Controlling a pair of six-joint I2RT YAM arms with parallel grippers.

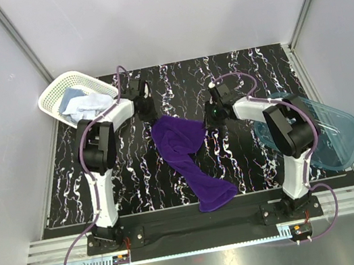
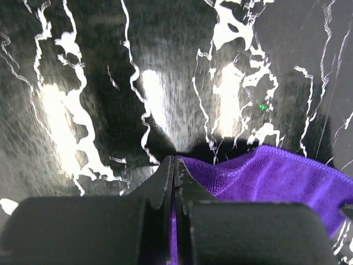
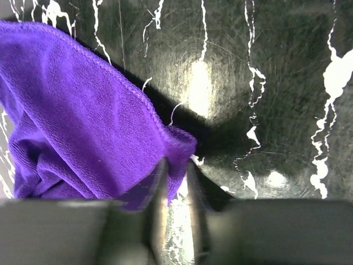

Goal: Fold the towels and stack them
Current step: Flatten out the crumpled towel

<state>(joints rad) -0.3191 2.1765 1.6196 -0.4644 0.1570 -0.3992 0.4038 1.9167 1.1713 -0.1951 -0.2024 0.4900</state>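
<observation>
Towel (image 1: 184,155) is lying on the table between left gripper (image 2: 174,163) and right gripper (image 3: 176,168); I'm clamping both jaws on its corners to spread it.

Basket (image 1: 78,78) far left, tub (image 1: 332,136) right

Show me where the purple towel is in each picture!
Top external: the purple towel is in the middle, trailing down toward the near edge.
Left wrist: it is at the bottom right, with an edge pinched in the left tool.
Right wrist: it fills the left half, with a corner pinched in the right tool.
Shared landmark: the black tabletop with white veins.
</observation>
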